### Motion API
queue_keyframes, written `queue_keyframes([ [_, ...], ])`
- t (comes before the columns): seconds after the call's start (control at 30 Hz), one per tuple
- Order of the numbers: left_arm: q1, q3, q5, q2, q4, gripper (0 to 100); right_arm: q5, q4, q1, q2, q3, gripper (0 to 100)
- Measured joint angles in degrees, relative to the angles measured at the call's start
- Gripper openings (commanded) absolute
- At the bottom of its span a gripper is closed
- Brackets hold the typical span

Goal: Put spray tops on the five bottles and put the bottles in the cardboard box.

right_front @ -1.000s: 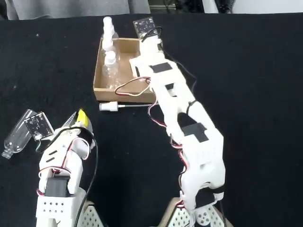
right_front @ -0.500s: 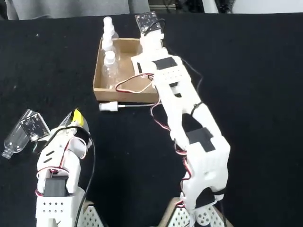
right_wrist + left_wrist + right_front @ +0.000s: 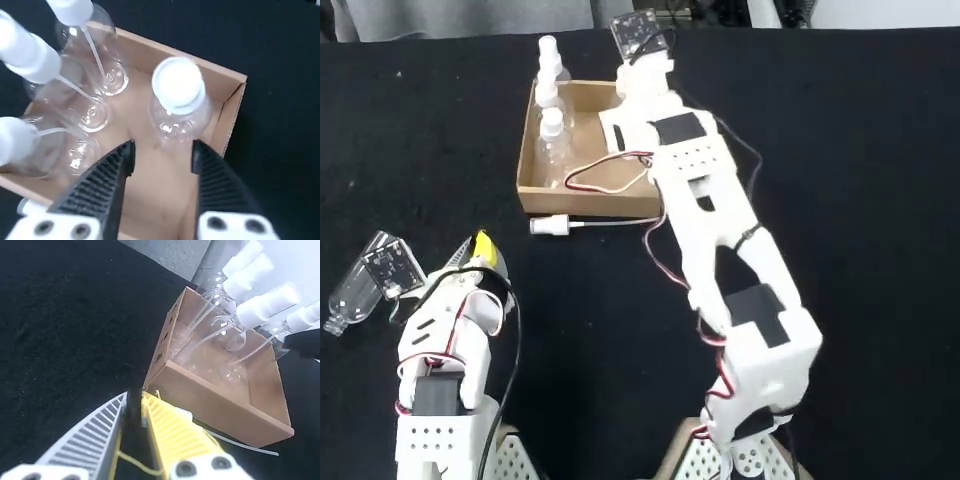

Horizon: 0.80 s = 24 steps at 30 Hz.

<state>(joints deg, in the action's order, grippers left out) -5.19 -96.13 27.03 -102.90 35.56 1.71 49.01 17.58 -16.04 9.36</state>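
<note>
While your right hand [image 3: 162,150] hangs over the cardboard box [image 3: 227,115], its fingers are partly closed and grasp nothing. A capped bottle [image 3: 177,102] stands upright in a corner of the box, just past the gap between them. Three more capped bottles [image 3: 92,112] stand alongside it in the box, all clear with white tops and thin tubes running down inside. From the high view, the box sits toward the far side of the black desk [image 3: 840,150], with your right arm stretched out above it. One loose spray top [image 3: 555,225] lies flat on the desk just in front of the box's near wall, its tube pointing toward the right arm. Over at the left edge, a bare bottle [image 3: 353,287] lies on its side, well apart from the box and close beside your left arm. Your left hand [image 3: 135,399] is clenched, grey and yellow fingers pressed together with nothing between them, pointing toward the box.
</note>
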Motion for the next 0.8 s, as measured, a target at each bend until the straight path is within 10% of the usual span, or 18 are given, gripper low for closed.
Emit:
queue_keyframes([
  [0.8,-4.0,0.0,0.0,0.0,0.0,4,-2.7,10.0,4.7,24.9,-11.9,5.8],
])
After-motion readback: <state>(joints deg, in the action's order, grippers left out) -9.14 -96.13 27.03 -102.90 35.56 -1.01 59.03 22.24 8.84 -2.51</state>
